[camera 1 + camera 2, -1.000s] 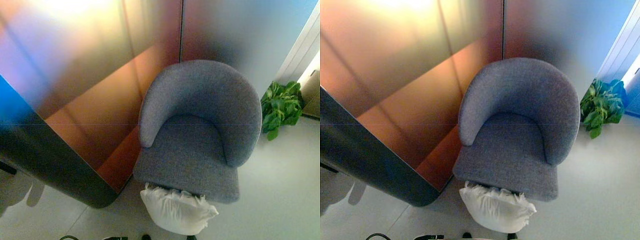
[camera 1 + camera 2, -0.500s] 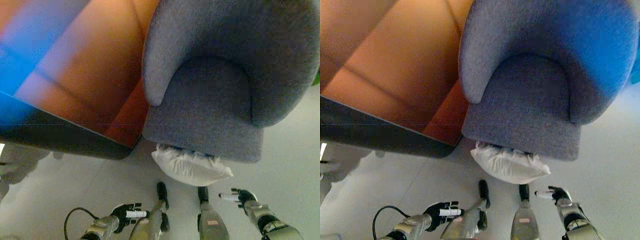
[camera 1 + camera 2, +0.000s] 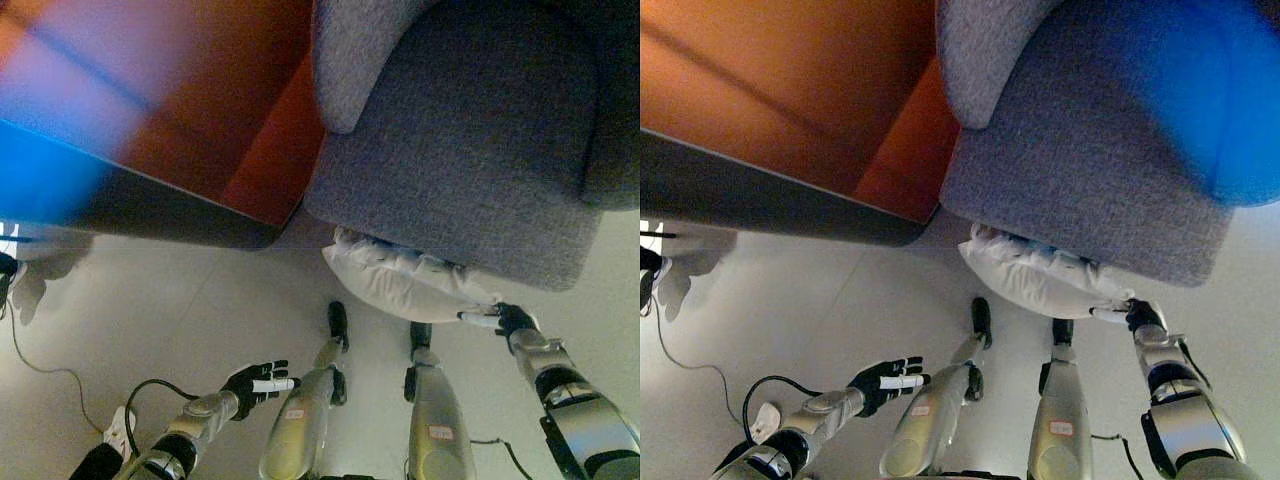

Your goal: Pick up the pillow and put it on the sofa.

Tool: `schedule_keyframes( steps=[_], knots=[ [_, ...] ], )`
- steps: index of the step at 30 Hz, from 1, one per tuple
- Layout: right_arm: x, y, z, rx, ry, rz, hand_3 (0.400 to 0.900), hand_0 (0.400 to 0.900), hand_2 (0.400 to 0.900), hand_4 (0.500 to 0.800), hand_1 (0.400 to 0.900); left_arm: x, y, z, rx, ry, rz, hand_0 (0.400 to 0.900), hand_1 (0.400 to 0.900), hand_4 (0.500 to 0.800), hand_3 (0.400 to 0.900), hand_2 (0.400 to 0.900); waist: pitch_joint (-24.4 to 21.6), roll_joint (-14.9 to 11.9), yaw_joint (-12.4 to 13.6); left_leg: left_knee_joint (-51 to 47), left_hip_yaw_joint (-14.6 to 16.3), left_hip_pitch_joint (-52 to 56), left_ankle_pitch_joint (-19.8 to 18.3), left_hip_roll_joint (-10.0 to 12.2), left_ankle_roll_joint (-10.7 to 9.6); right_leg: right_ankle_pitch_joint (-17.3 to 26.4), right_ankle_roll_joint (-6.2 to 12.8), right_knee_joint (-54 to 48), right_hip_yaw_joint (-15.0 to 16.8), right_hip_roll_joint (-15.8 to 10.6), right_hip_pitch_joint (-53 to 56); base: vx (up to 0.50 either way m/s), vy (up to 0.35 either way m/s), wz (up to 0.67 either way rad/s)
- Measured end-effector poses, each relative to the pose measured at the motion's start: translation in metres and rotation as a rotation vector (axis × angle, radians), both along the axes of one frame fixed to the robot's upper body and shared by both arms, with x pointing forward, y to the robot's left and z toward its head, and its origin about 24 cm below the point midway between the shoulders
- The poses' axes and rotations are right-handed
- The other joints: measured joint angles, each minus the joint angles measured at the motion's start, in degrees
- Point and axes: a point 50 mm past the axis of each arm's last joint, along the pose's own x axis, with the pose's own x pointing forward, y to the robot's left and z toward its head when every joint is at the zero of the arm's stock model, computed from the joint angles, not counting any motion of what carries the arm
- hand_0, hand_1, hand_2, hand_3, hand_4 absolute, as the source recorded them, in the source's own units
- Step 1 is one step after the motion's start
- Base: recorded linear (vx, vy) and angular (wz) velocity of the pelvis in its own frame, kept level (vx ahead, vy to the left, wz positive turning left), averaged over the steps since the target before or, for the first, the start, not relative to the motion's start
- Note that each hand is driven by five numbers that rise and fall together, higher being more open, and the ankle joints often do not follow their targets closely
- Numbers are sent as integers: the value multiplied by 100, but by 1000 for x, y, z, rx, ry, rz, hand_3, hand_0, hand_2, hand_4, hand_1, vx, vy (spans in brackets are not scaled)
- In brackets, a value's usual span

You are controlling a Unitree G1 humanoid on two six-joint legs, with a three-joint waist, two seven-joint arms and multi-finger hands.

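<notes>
A white pillow (image 3: 405,285) lies on the pale floor, tucked against the front of the grey fabric sofa chair (image 3: 470,150). My right hand (image 3: 505,319) has reached the pillow's right corner, its fingers stretched out and touching the cloth. Low at the left, my left hand (image 3: 255,382) hovers over the floor with fingers spread, well away from the pillow and holding nothing.
A dark-edged reddish panel wall (image 3: 180,150) runs along the sofa's left side down to the floor. Pale floor (image 3: 180,310) spreads at the left.
The camera has tipped down and closer, so the sofa and pillow now sit higher in view. My right hand moved down to the pillow's right corner; the left hand stays low.
</notes>
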Motion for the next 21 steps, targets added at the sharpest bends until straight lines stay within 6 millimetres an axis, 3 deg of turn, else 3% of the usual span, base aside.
schedule_keyframes(
  steps=[2, 9, 21],
  knots=[
    [8, -7, 15, -20, -40, 3, 900, 900, 900, 800, 900, 9, -2, 10, -29, -61, -3, 900, 900, 800, 900, 900, 53, -4, 110, 73, 1, -277, 64, -121, 17, -192, 30, 551, 67, -136, -485, -56, -34, 3],
    [25, -18, 49, -58, -121, 42, 900, 900, 900, 800, 900, 21, -7, 26, -100, -139, -3, 900, 900, 800, 900, 900, 57, -10, 163, 179, -23, -832, 183, -126, 5, -188, -14, 838, 85, -153, -1135, -6, -5, 1],
    [45, -13, 76, -32, -204, 78, 900, 900, 900, 800, 900, 18, -7, 24, -93, -138, 38, 900, 900, 800, 900, 900, 57, -10, 259, 220, -81, -1251, 257, -103, 1, -161, -90, 963, 52, -134, -1554, -2, -7, 1]
  ],
)
